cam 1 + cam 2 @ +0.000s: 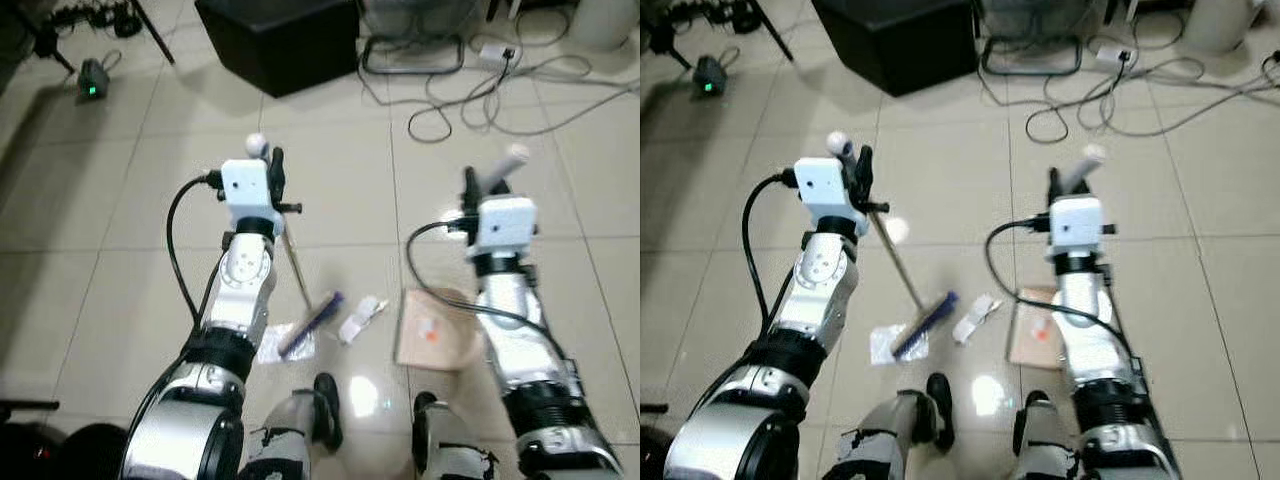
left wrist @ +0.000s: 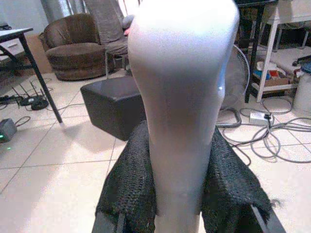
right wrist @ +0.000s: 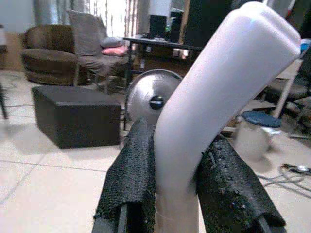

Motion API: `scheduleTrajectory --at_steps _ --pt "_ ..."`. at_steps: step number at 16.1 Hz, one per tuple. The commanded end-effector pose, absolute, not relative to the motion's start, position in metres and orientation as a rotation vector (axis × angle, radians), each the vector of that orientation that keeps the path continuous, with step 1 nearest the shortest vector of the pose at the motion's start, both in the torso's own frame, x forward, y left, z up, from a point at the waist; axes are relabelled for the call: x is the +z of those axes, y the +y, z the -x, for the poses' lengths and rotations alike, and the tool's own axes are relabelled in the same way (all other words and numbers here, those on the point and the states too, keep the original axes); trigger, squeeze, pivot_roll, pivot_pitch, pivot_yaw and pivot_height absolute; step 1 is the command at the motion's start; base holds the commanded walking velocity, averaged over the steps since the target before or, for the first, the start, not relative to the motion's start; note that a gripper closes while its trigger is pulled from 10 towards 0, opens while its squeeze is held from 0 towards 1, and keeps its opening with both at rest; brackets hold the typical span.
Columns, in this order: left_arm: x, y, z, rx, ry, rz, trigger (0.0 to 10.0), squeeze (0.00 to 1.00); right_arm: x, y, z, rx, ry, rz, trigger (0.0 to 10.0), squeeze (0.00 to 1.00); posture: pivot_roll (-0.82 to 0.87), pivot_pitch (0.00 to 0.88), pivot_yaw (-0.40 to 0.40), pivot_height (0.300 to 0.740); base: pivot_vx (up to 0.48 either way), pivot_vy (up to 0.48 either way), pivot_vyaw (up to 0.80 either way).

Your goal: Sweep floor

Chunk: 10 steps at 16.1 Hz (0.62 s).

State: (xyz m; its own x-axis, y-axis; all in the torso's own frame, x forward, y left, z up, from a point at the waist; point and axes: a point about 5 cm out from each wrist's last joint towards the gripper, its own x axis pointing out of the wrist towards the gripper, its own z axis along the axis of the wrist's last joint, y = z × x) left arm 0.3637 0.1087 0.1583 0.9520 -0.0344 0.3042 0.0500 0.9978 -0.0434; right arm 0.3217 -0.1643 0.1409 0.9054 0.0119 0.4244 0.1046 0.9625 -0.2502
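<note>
Left end effector (image 1: 855, 160): clamped on broom handle (image 1: 895, 262).
Right end effector (image 1: 1072, 180): clamped on dustpan handle (image 3: 214, 97).
Broom: one; brush head (image 1: 925, 324) on floor, handle slanting up to robot's left.
Litter: two pieces, wrapper (image 1: 976, 318), bag (image 1: 885, 343).

Floor survey, as I see it from the head camera: open tile (image 1: 120, 200) ahead and to my left, free passage for either arm. Obstacles ahead: black ottoman (image 1: 280, 40), tangled cables (image 1: 470, 100) and a fan base (image 1: 412, 55) beyond my right arm, a table leg (image 1: 150, 30) and small green-lit device (image 1: 93, 80) far left. Near my feet (image 1: 325, 405): the broom head (image 1: 312, 322) with its thin shaft running up toward my left gripper (image 1: 270, 165), clear wrappers (image 1: 360, 318), and a brown flat piece (image 1: 435, 330) just beside my right forearm. Both grippers are occupied, each closed on a white handle (image 3: 214, 111).
</note>
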Motion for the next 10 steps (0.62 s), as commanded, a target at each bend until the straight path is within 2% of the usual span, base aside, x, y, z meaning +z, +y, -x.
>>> scheduleTrajectory --at_steps 1,4,10 --pt "0.158 0.118 -0.364 0.002 -0.322 0.050 10.0 0.00 0.135 -0.149 -0.319 0.007 -0.447 0.290 10.0 0.00 0.14 0.356 0.197 0.740 0.000 0.000 0.00" --pt "0.154 0.119 -0.367 0.018 -0.297 0.045 10.0 0.00 0.119 -0.136 -0.316 0.064 -0.403 0.339 10.0 0.00 0.15 0.368 0.196 0.740 0.000 0.000 0.00" --pt "0.139 0.103 -0.370 0.025 -0.194 0.127 10.0 0.00 0.121 -0.113 -0.313 0.085 -0.415 0.216 10.0 0.00 0.07 0.347 0.184 0.740 0.000 0.000 0.00"
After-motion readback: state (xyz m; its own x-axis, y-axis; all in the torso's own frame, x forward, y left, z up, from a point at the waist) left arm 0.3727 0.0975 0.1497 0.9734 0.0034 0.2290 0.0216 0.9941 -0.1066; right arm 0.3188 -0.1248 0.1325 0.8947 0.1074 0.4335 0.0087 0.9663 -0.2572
